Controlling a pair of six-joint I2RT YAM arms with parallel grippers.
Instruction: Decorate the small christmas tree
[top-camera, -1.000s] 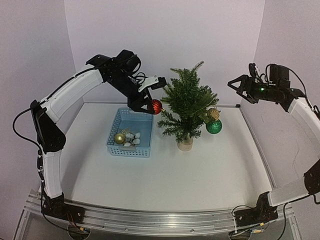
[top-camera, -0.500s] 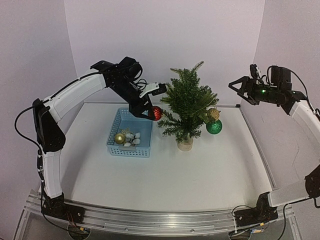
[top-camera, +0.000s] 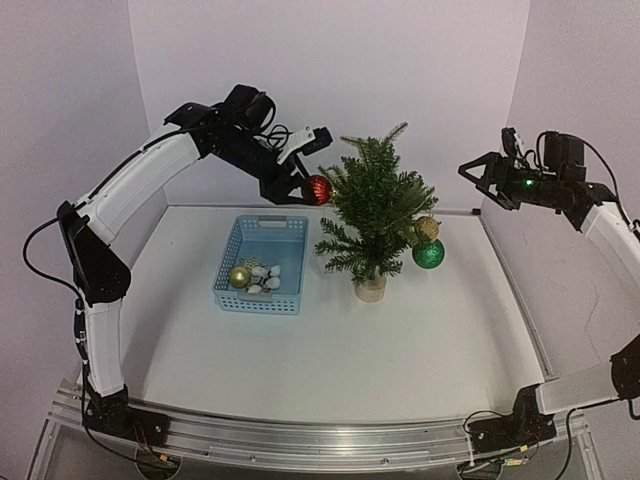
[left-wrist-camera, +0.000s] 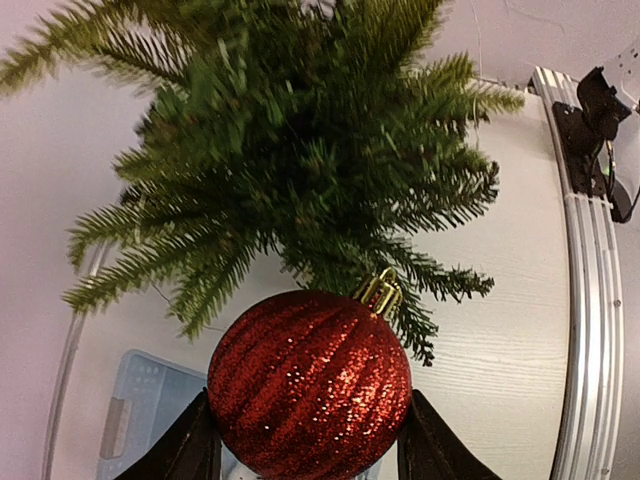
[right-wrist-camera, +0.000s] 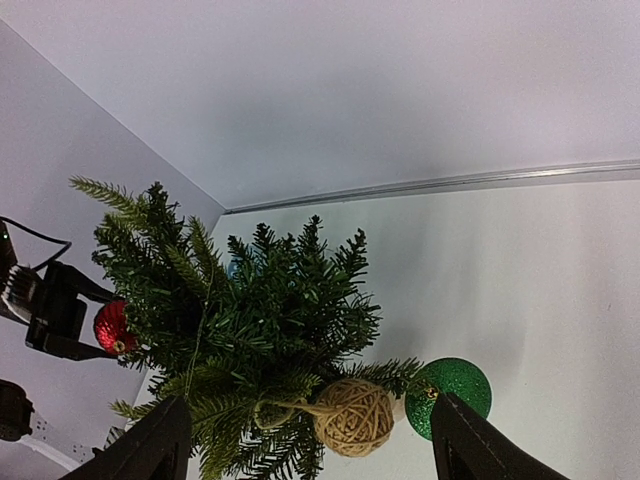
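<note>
1. The small christmas tree (top-camera: 375, 205) stands upright on its pale base toward the back of the desk (top-camera: 400, 350), just right of the blue basket (top-camera: 232, 240); either arm can reach a side of it.
2. The left hand (top-camera: 306, 190) is closed on a red glitter bauble (top-camera: 318, 189), a finger on each flank; it holds the ball high, against the needle tips on the tree's upper left.
3. That grip leaves the gold hanger cap (left-wrist-camera: 380, 292) free and aimed at the foliage (sensible, as the loop is what a twig must catch); whether it touches a branch I cannot tell.
4. A twine ball (top-camera: 427, 228) and a green bauble (top-camera: 428, 253) just below it dangle from low branch ends on the tree's right; I judge that is why the red one goes to the bare left.
5. The right hand (top-camera: 480, 178) hovers high and well apart from the tree, fingers spread wide with nothing between them; I take it that it is out there so as not to crowd the branches.
6. A gold bauble (top-camera: 240, 276) and small white pieces (top-camera: 266, 277) lie in the basket, so more hanging remains; the next move calls for a slow push, lest the light tree tip.
</note>
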